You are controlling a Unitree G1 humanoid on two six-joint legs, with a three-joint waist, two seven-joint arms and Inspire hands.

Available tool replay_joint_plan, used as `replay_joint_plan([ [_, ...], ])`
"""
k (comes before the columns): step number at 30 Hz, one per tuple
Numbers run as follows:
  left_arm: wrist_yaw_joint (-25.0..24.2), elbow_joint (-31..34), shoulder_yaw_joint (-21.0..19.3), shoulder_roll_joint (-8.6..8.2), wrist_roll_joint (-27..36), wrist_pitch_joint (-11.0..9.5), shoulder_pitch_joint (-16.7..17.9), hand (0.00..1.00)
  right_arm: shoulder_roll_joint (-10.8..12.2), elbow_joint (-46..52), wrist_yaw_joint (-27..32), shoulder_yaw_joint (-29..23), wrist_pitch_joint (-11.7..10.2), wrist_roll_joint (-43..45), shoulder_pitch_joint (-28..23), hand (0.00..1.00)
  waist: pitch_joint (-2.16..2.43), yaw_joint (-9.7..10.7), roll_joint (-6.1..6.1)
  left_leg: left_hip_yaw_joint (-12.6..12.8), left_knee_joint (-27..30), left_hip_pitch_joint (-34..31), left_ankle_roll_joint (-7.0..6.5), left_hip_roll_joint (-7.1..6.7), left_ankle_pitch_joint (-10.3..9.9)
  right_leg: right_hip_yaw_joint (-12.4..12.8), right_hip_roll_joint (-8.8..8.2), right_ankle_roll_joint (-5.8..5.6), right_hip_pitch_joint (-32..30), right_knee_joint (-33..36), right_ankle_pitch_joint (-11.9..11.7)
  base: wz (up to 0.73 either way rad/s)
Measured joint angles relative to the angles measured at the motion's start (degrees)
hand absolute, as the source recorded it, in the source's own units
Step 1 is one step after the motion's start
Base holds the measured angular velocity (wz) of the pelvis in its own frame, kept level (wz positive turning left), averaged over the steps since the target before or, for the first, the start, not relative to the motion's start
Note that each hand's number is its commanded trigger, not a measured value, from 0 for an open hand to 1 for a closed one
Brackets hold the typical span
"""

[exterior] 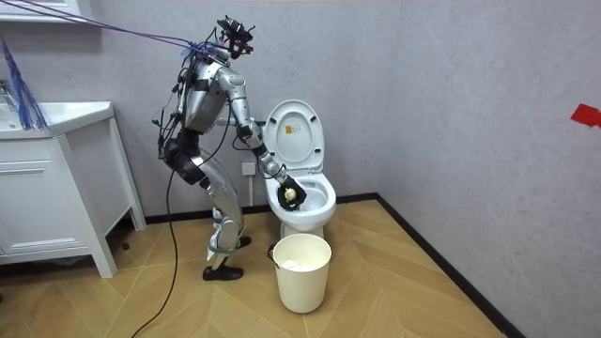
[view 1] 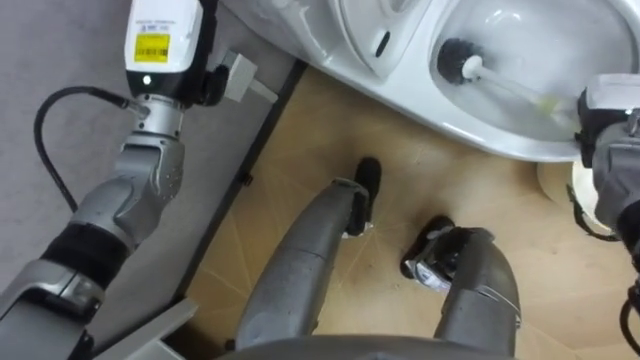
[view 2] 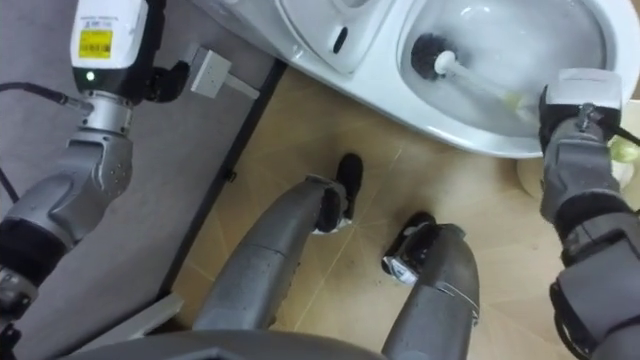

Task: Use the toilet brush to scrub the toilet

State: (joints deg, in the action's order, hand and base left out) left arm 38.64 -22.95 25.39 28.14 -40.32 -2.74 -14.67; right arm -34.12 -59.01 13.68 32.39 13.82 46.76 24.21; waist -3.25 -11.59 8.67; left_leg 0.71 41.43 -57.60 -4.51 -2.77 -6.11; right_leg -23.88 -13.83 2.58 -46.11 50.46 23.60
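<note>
The toilet brush has a black head point(view 1: 458, 60) deep in the white toilet bowl point(view 1: 480, 132), and its pale shaft point(view 1: 510, 88) runs right to a yellow-green grip. My right hand point(view 2: 575, 115) comes in from the right over the bowl's rim, shut on that grip. In the room view the same hand point(exterior: 286, 192) sits at the bowl with the yellow-green grip in it. I stand bent forward beside the toilet point(exterior: 302, 202), whose lid point(exterior: 293, 131) is raised. My left hand point(view 1: 160, 35) is up at the far left by the grey wall, its fingers cut off by the picture's edge.
A white bucket point(exterior: 302, 270) stands on the wooden floor in front of the toilet, close to my right foot. A wall socket point(view 1: 240, 78) sits low on the grey wall. A white cabinet point(exterior: 47, 188) stands at the room view's left.
</note>
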Motion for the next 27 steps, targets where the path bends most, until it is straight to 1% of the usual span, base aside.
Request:
replay_joint_plan([
  [2,0.17,0.00,0.02,0.30,2.84,-0.74,0.35,0.00,-0.26,1.13,0.73,0.05,-0.05,0.59,-0.99,1.00,0.12,0.33,0.05,0.41,-0.05,0.20,0.00,0.39,-0.03,0.19,0.31,0.09,0.07,-0.61,-0.11,-0.10],
  [3,0.18,0.01,0.08,0.34,4.66,-1.04,0.39,0.00,-0.41,1.21,1.13,0.18,-0.12,0.61,-1.26,1.00,0.17,0.30,0.09,0.70,-0.15,0.25,0.04,0.76,-0.06,0.21,0.79,0.30,0.10,-0.94,-0.41,-0.18],
  [5,0.18,-0.04,0.08,0.33,5.81,-1.07,0.40,0.00,-0.45,0.82,1.40,0.43,-0.21,0.48,-1.27,1.00,0.20,0.12,0.13,0.79,-0.07,0.24,0.17,1.03,-0.13,0.11,0.85,0.61,0.16,-1.06,-0.62,-0.10],
  [6,0.14,-0.05,0.08,0.33,5.99,-1.07,0.45,0.00,-0.68,-0.71,2.06,1.52,-0.69,-0.39,-0.95,1.00,0.34,-0.13,0.33,0.67,0.22,0.18,0.29,1.01,-0.22,0.10,0.85,0.64,0.27,-1.01,-0.61,0.00],
  [8,0.00,0.02,0.41,0.32,5.82,-1.03,0.45,0.00,-0.98,-3.67,2.81,3.12,-1.85,-5.06,0.16,1.00,0.41,-0.10,0.43,0.62,0.06,0.37,0.33,0.89,-0.21,0.12,0.77,0.68,0.34,-0.81,-0.57,0.03],
  [10,-0.03,0.05,0.51,0.32,5.79,-0.84,0.47,0.00,-0.95,-4.75,3.15,3.98,-2.27,-11.31,1.60,1.00,0.38,-0.18,0.35,0.44,-0.21,0.30,0.35,0.97,-0.20,0.30,0.68,0.65,0.08,-0.38,-0.32,0.06],
  [12,-0.03,0.06,0.57,0.33,4.55,0.20,0.18,0.00,-0.12,-7.32,2.29,4.02,-2.83,-21.02,4.09,1.00,0.31,-0.08,-0.28,0.48,-0.08,0.29,0.38,0.73,-0.18,0.18,-0.07,0.90,-0.12,0.49,0.03,0.04],
  [13,-0.03,0.06,0.56,0.33,4.40,0.32,0.04,0.00,0.14,-8.01,1.92,3.70,-2.89,-23.86,4.74,1.00,0.32,-0.09,-0.41,0.50,-0.12,0.28,0.37,0.70,-0.17,0.23,-0.11,0.91,-0.20,0.58,0.04,0.00],
  [14,-0.06,0.07,0.54,0.34,3.76,0.78,-0.58,0.00,0.69,-9.55,1.07,2.47,-2.88,-29.51,6.26,1.00,0.19,0.03,-0.75,0.57,-0.21,0.23,0.36,0.66,-0.12,0.48,-0.13,0.91,-0.44,0.75,0.03,-0.05],
  [15,-0.09,0.25,0.45,0.52,2.63,1.28,-1.38,0.00,1.31,-10.90,0.38,1.62,-2.83,-35.77,7.56,1.00,0.03,-0.13,-2.03,1.21,-0.31,0.10,0.34,0.67,-0.03,1.64,-0.12,0.85,-1.35,1.46,0.07,-0.09],
  [16,-0.09,0.39,0.23,0.61,2.28,1.33,-1.49,0.00,1.67,-11.38,-0.01,1.11,-2.92,-38.62,8.12,1.00,0.01,-0.09,-2.56,1.46,-0.29,-0.02,0.35,0.73,-0.02,1.99,-0.11,0.85,-1.75,1.66,0.07,-0.14],
  [17,-0.08,0.42,-0.09,0.72,2.01,1.46,-1.65,0.00,2.76,-12.29,-0.62,-0.12,-3.09,-44.28,9.23,1.00,-0.11,0.10,-3.14,1.63,-0.23,-0.20,0.37,0.95,-0.02,2.01,-0.03,1.00,-2.02,1.69,0.00,-0.11],
  [18,0.06,0.45,-0.12,0.74,1.95,1.74,-2.16,0.00,3.43,-12.28,-0.91,-0.02,-3.16,-48.96,9.54,1.00,-0.18,0.31,-3.68,1.70,-0.23,-0.42,0.43,1.12,0.02,2.13,0.17,1.10,-2.28,1.64,-0.06,-0.09],
  [19,0.20,0.51,-0.18,0.74,1.93,1.86,-2.48,0.00,3.67,-12.28,-0.89,-0.03,-3.15,-50.57,9.54,1.00,-0.10,0.30,-4.01,1.72,-0.23,-0.65,0.47,1.18,0.05,2.33,0.34,1.11,-2.60,1.64,-0.07,-0.08],
  [20,0.52,0.50,-0.23,0.74,1.91,2.19,-3.36,0.00,3.78,-12.28,-1.17,-0.06,-3.16,-53.26,9.94,1.00,-0.14,0.41,-4.41,1.70,0.01,-1.09,0.51,1.41,0.09,2.50,0.66,1.16,-3.04,1.66,-0.15,-0.11],
  [21,0.79,0.54,-0.25,0.77,1.85,2.67,-4.15,0.00,3.90,-12.00,-1.78,-0.06,-3.14,-54.71,10.31,1.00,-0.04,0.52,-4.74,1.85,0.36,-1.67,0.51,1.75,0.09,2.59,0.85,1.27,-3.55,1.75,-0.26,-0.11],
  [23,1.06,0.52,-0.25,0.90,1.29,3.09,-5.68,0.00,3.97,-10.65,-2.18,-0.06,-3.11,-55.85,10.58,1.00,-0.10,1.00,-5.53,2.42,0.46,-2.31,0.46,1.84,0.13,3.21,0.71,1.32,-4.72,2.39,-0.26,-0.10],
  [25,1.23,0.51,-0.25,0.94,1.25,3.15,-6.76,0.00,4.10,-9.08,-2.24,-0.19,-3.16,-56.27,10.66,1.00,-0.11,1.94,-5.64,2.56,0.76,-2.87,0.44,1.99,0.14,3.35,0.71,1.47,-5.40,2.69,-0.34,-0.08],
  [27,1.33,0.52,-0.26,1.00,0.59,3.14,-7.47,0.00,4.70,-7.30,-2.41,-1.74,-3.16,-56.83,10.66,1.00,-0.13,3.07,-5.66,2.91,0.97,-3.19,0.44,1.99,0.14,3.84,0.59,1.53,-6.12,3.26,-0.33,-0.07],
])
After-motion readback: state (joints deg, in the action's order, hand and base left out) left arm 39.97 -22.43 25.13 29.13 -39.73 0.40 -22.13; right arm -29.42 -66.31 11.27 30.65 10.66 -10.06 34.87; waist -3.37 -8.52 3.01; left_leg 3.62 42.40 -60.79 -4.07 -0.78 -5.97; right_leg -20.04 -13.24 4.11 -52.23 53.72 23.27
